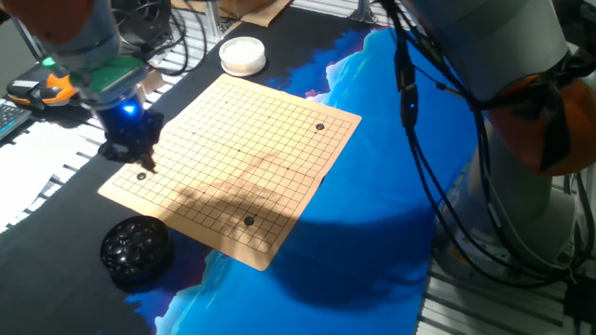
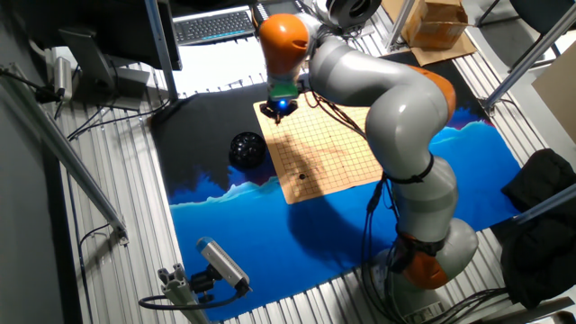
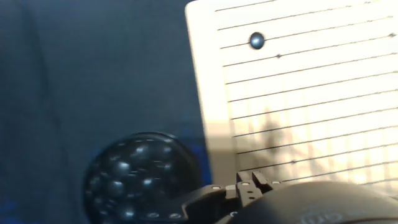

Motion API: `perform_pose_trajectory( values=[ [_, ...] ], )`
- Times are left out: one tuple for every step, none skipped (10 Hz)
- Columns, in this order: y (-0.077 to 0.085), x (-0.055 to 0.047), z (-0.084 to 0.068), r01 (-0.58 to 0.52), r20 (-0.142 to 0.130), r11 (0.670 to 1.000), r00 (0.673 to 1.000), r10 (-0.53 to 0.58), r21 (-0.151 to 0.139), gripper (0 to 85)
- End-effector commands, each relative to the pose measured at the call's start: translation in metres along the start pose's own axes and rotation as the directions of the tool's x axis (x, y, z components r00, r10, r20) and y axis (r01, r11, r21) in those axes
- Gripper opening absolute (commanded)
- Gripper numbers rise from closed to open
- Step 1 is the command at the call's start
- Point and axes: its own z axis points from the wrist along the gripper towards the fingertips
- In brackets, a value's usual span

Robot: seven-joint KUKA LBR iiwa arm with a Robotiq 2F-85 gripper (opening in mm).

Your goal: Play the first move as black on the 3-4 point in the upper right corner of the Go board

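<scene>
A black stone [image 3: 256, 41] sits on the board [image 1: 242, 158] near a corner. The pincer [image 1: 142, 160] hovers just above it, apparently holding something, though the fingers are obscured. Brushing the stone would knock it off its point.

Two oblique fixed views, close hand view; all share board [image 1: 237, 167].

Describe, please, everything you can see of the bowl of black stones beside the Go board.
The bowl of black stones is a round, dark, shallow container heaped with small glossy black stones that catch highlights. It has no lid on it. It stands upright on the dark cloth, just off the near left corner of the Go board, close to the board's edge without visibly touching it. The gripper is over the board's corner nearby, not in contact with the bowl.
</scene>
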Motion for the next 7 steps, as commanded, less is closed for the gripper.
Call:
perform_pose_trajectory(
  values=[
    [0.0000,0.0000,0.0000,-0.012,-0.004,1.000,1.000,0.012,-0.006,0.0],
    [0.0000,0.0000,0.0000,-0.024,-0.006,1.000,1.000,0.024,-0.005,0.0],
    [0.0000,0.0000,0.0000,-0.044,-0.010,0.999,0.999,0.044,-0.014,0.0],
    [0.0000,0.0000,0.0000,-0.067,-0.002,0.998,0.998,0.067,-0.016,0.0],
    [0.0000,0.0000,0.0000,-0.090,0.004,0.996,0.996,0.090,-0.012,0.0],
    [0.0000,0.0000,0.0000,-0.121,0.004,0.992,0.993,0.121,-0.029,0.0],
    [0.0000,0.0000,0.0000,-0.131,0.018,0.991,0.991,0.132,-0.035,0.0]
  ],
)
